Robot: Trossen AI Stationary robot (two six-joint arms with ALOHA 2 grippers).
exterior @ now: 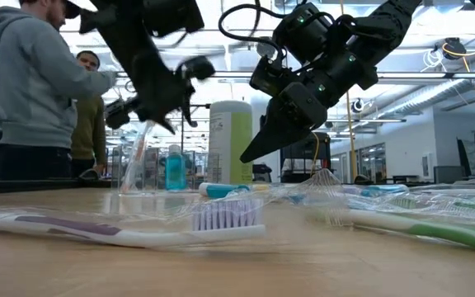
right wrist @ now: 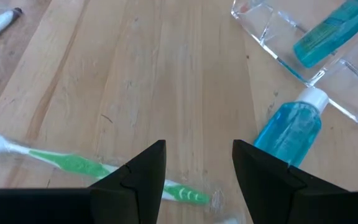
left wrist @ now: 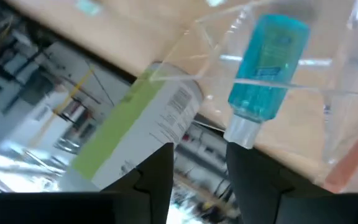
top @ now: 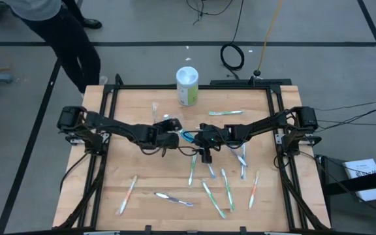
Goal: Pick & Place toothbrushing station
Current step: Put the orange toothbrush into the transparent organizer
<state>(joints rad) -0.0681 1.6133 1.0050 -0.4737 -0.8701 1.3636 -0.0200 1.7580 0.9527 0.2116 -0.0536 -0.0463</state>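
A clear plastic container (left wrist: 272,37) with a blue tube (left wrist: 267,62) and something orange inside stands on the table just ahead of my left gripper (left wrist: 197,168), whose fingers are apart. The container also shows in the low view (exterior: 138,161) and the right wrist view (right wrist: 272,31). My right gripper (right wrist: 197,168) is open and empty above the table's middle (top: 204,153), over a green toothbrush (right wrist: 79,165) and beside a second blue tube (right wrist: 289,132) lying on the wood. Several toothbrushes (top: 227,189) lie across the near half of the table. My left gripper is moving well above the table, short of the clear container's wall (left wrist: 166,68), coming at it from the table's left.
A white and green canister (top: 187,85) stands at the table's far edge. One toothbrush (top: 226,112) lies at the far right, another (top: 128,194) at the near left. Two people (exterior: 31,91) stand beyond the table's far left corner.
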